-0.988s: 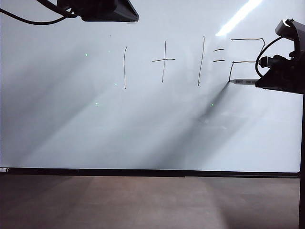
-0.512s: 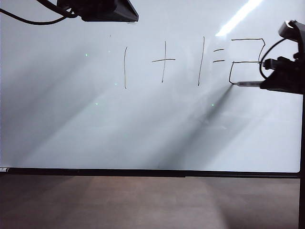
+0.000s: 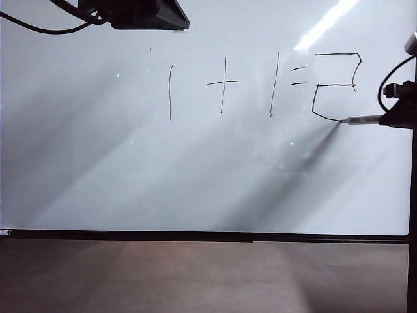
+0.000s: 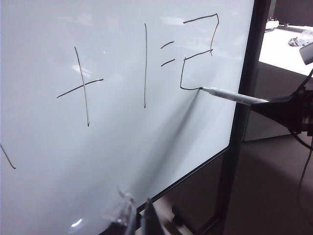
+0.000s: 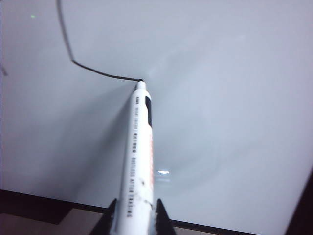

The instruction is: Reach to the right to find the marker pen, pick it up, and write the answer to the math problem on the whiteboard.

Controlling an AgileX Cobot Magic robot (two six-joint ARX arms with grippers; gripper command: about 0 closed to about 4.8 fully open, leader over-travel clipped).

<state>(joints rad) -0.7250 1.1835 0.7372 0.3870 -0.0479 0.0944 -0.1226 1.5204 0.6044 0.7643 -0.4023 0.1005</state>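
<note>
At the tip of the marker pen (image 5: 139, 161) that my right gripper (image 5: 133, 215) is clamping, a fresh black stroke (image 5: 93, 68) is ending on the whiteboard (image 3: 195, 176). My two dark fingers (image 5: 110, 219) are pressing the white barrel from either side, nearly closed around it, and the printed barrel is sticking straight out ahead of them with its dark point touching the board. In the exterior view this gripper (image 3: 391, 119) is sitting at the far right, tight against the board's black vertical frame (image 3: 413, 182), so there is hardly any board on that side of my fingers. Away from the frame, past the pen tip (image 3: 341, 120), wide bare white surface is lying open below the writing, down to the black bottom edge (image 3: 195, 235).

The math problem (image 3: 225, 83) is standing beyond the tip, well apart from my fingers, and the half-drawn answer (image 3: 335, 85) is lying between it and the pen, its lowest line meeting the point.

My left gripper (image 4: 139, 218) is showing only as two fingertips close together with nothing visible between them, near the board's top edge and apart from the writing. Its arm (image 3: 133, 13) is hanging at the board's top edge.
</note>
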